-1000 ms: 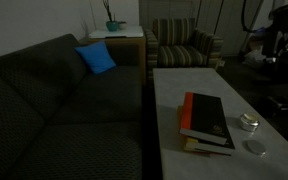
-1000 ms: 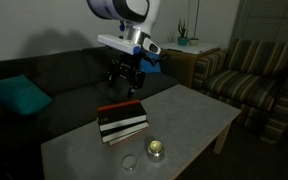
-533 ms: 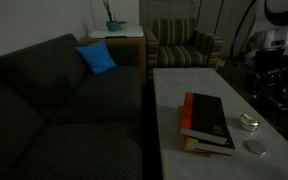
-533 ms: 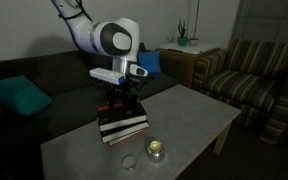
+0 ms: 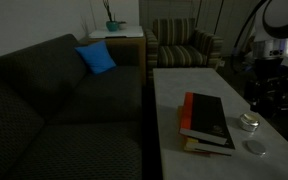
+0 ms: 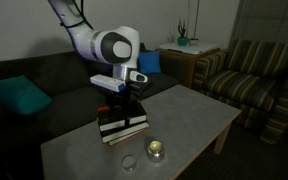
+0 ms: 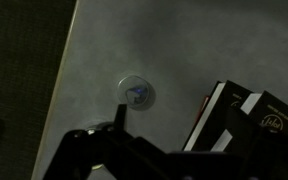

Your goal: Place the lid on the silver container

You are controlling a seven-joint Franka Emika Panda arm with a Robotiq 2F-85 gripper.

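Black gripper [image 6: 122,105] hung spread above the table. The flat grey lid [image 6: 130,162] lay beside the short silver container [image 6: 156,149], near the pale table [image 6: 196,115] edge.

The arm [image 6: 76,28] curves down from above, wrist bent, and the gripper [image 6: 123,101] points straight down near a long edge of the table [image 6: 199,110]. Its jaws stand wide apart.

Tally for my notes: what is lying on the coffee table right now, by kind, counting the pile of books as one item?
book stack: 1
lid: 1
silver container: 1
Total: 3
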